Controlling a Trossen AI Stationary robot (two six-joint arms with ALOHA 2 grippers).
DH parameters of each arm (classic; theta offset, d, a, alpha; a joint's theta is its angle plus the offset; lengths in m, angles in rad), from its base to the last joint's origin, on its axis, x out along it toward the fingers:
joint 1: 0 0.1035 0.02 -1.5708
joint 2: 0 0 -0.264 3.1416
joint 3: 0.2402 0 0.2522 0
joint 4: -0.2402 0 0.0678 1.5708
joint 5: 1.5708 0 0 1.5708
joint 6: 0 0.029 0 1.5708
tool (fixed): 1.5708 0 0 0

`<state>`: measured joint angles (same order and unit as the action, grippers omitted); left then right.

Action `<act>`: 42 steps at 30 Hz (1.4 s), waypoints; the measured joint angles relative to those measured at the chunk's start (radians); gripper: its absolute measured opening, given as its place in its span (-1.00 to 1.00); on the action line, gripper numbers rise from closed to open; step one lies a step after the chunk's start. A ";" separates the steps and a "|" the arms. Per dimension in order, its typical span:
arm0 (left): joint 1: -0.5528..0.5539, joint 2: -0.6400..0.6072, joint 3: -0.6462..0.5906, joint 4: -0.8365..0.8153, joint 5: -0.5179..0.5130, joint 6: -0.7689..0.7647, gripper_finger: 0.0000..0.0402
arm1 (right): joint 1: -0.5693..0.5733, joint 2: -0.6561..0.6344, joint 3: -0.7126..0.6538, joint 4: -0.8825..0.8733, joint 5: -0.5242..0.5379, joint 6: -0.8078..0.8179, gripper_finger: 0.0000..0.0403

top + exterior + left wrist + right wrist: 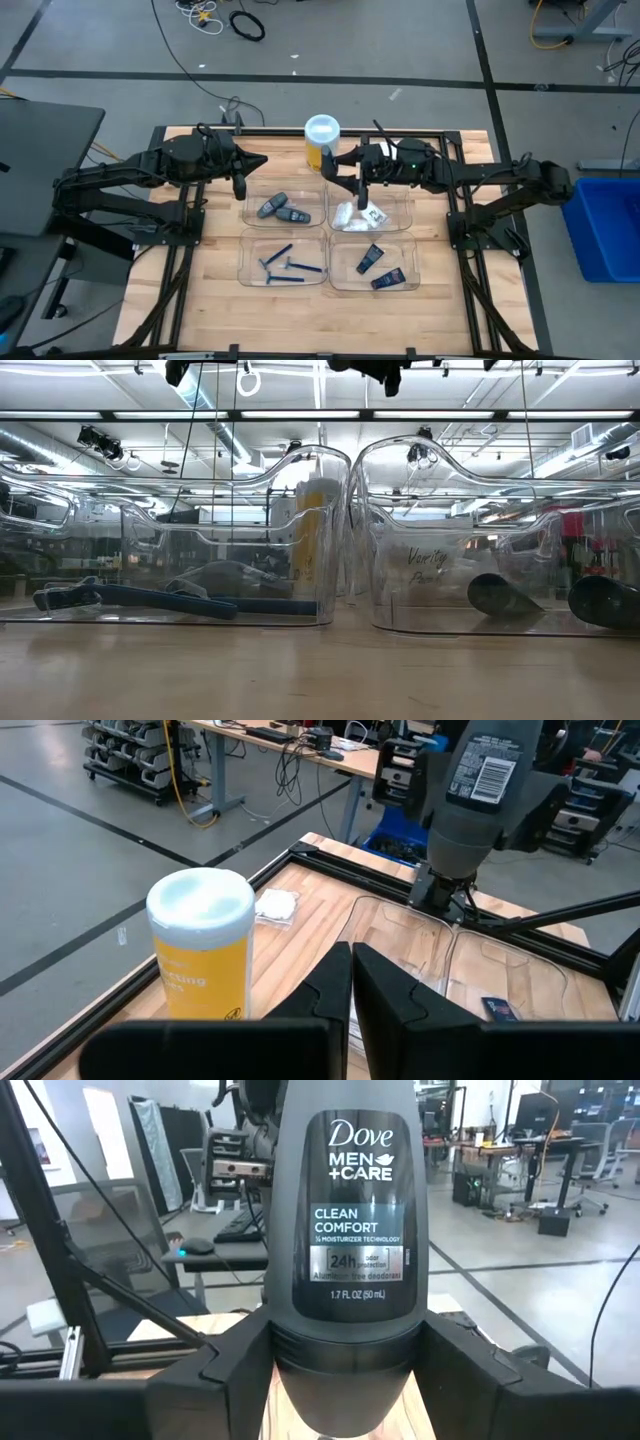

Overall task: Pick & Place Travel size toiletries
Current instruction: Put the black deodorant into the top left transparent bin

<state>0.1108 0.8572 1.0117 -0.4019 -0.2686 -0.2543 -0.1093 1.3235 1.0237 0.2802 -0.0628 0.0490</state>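
Note:
My right gripper is shut on a grey oval deodorant stick and holds it above the far-right clear tray, which has white packets lying in it. The left wrist view shows the same stick from its barcode side. My left gripper hangs shut and empty above the far-left tray, where two more grey sticks lie. Blue razors lie in the near-left tray and dark blue tubes in the near-right one. My right gripper pinches the stick's narrower lower end, below the label, between its two fingers. The fingers come in level from the table's right side. The stick stands upright above them, label toward the wrist, lifted clear of the tray.
A tall yellow canister with a white lid stands at the table's far edge between the arms. A small white packet lies on the wood to the right of it. The four trays fill the table's middle. A blue bin stands off the table's right side.

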 joint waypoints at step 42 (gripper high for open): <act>0.000 0.000 0.000 0.000 0.001 0.007 -0.89 | -0.001 0.466 0.000 0.119 -0.045 0.152 0.05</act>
<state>0.1105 0.8574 1.0115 -0.4023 -0.2672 -0.2470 -0.1104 1.7897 1.0237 0.3992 -0.1082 0.2013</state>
